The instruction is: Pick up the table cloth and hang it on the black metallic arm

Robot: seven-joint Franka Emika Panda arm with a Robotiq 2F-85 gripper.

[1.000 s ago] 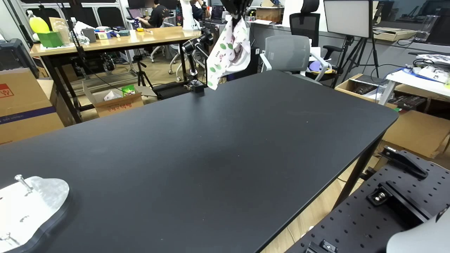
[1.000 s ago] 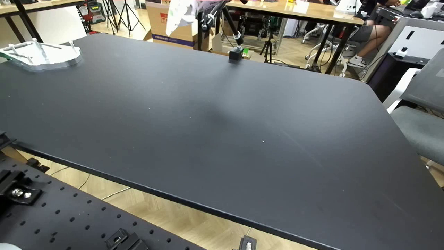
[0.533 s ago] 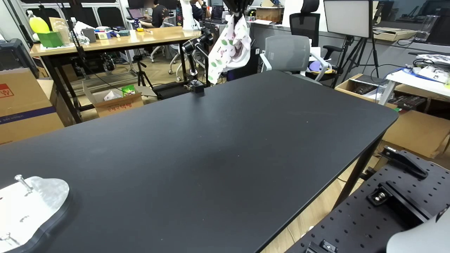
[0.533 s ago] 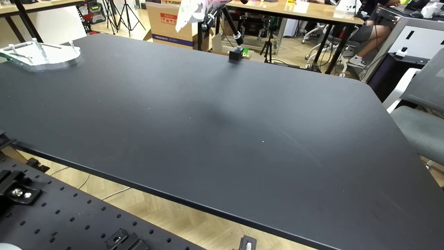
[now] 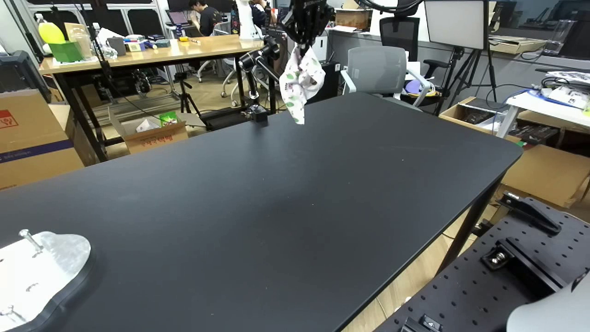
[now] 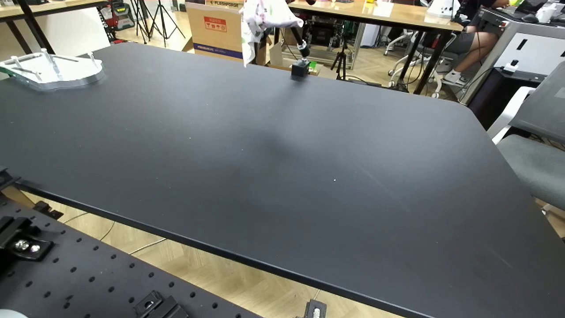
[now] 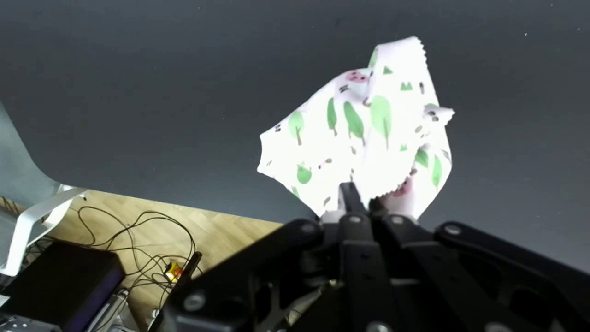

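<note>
The cloth is white with green leaf and pink prints. It hangs bunched from my gripper in both exterior views (image 5: 299, 85) (image 6: 267, 20) and fills the middle of the wrist view (image 7: 341, 133). My gripper (image 5: 302, 50) is shut on it; in the wrist view the black fingertips (image 7: 362, 200) are close together with cloth between them. The black metallic arm (image 5: 252, 85) stands clamped at the table's far edge, just left of the cloth. In an exterior view the cloth covers its upper part, and its base (image 6: 300, 68) shows below. I cannot tell whether they touch.
The black table (image 5: 276, 207) lies below. A pale plate with upright pegs (image 5: 60, 258) sits on it, also seen in an exterior view (image 6: 62, 75). A grey chair (image 5: 375, 69) stands past the far edge. Cardboard boxes (image 5: 156, 138) are on the floor behind.
The cloth rose slightly, then my gripper came down with it. In an exterior view it moved right and lower, across the black arm's upper part. The gripper stays shut on it.
</note>
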